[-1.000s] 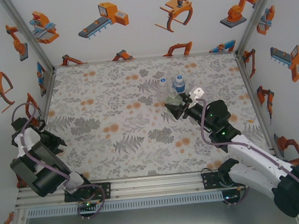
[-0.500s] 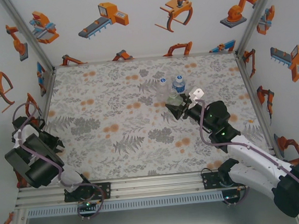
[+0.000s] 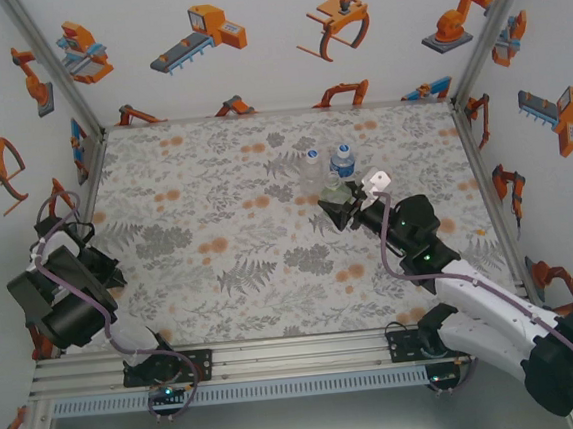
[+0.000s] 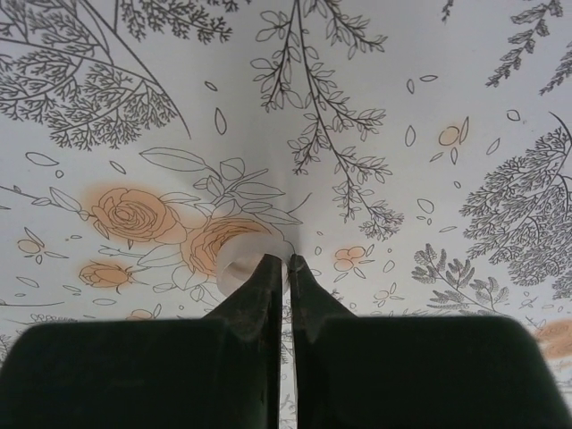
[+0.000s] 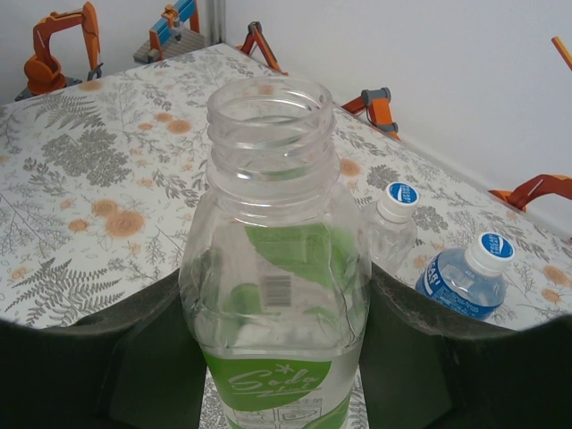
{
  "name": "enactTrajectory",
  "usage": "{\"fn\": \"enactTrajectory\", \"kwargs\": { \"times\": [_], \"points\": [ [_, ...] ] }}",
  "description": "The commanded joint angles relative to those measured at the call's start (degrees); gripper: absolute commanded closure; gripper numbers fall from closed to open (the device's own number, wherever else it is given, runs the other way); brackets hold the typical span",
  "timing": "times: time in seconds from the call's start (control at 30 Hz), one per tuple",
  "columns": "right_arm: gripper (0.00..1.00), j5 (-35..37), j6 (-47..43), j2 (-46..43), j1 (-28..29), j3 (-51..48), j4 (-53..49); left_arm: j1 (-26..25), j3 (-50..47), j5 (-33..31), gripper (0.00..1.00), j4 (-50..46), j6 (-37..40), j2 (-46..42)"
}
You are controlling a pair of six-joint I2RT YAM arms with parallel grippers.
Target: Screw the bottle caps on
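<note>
My right gripper (image 5: 277, 357) is shut on the green-labelled bottle (image 5: 275, 268), which stands upright with its threaded neck open and uncapped. In the top view this bottle (image 3: 332, 184) sits at the right gripper (image 3: 336, 200) just right of the mat's middle. Behind it stand a colourless bottle (image 5: 391, 234) and a blue-labelled bottle (image 5: 465, 279), each wearing a white cap with a blue top. My left gripper (image 4: 287, 261) is shut, pinching the wall of a pale translucent bottle cap (image 4: 239, 266) at its fingertips, over the mat. The left gripper (image 3: 106, 273) hangs at the mat's left edge.
The floral mat (image 3: 215, 201) covers the table, fenced by white walls printed with orange robot pictures. The two capped bottles (image 3: 311, 166) (image 3: 342, 159) stand close together just beyond the right gripper. A metal rail (image 3: 279, 356) runs along the near edge.
The left arm has come down a little at the mat's left edge and its jaws closed the last bit. The right arm and the bottles have stayed put.
</note>
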Motion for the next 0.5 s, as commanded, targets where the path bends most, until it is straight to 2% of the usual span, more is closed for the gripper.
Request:
{"fn": "enactTrajectory", "kwargs": {
  "times": [0.0,0.2,0.3,0.47],
  "points": [
    [0.75,1.06,-1.19,-0.63,0.20,-0.35,3.12,-1.23,1.65,-0.10,0.95,-0.78,1.18,0.90],
    [0.76,0.68,-1.25,-0.39,0.21,0.45,1.27,-6.84,2.90,1.04,0.97,-3.72,0.97,-4.45],
    [0.78,0.71,-2.25,-0.23,0.02,2.21,-2.16,-13.04,2.40,0.70,0.97,-5.35,0.30,-8.81],
    [0.81,0.42,-2.22,-0.27,-0.14,4.89,-6.78,-26.53,2.98,-1.06,0.97,-7.52,-2.58,-15.57]
  ]
}}
